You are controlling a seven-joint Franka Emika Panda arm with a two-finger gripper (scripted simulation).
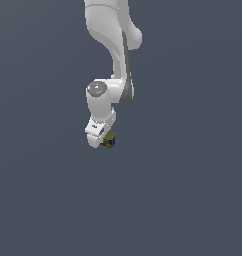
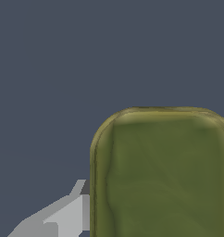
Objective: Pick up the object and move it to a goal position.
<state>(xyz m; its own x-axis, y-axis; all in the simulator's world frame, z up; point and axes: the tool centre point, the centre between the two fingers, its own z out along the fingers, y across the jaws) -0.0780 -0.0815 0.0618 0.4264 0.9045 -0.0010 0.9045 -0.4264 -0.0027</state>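
In the exterior view the white arm hangs down from the top. Its gripper (image 1: 104,142) sits at the arm's lower end. The object (image 1: 110,139), tiny and blocky with olive-green, red-orange, yellow and dark blue patches, sits between the fingertips on the gripper's right side. In the wrist view the object (image 2: 162,173) fills the lower right of the frame as a large olive-green face with rounded corners. One grey finger (image 2: 63,215) presses against its side. The other finger is hidden. The gripper is shut on the object.
A plain dark grey-blue background surrounds the arm in both views. No other objects, containers or edges show.
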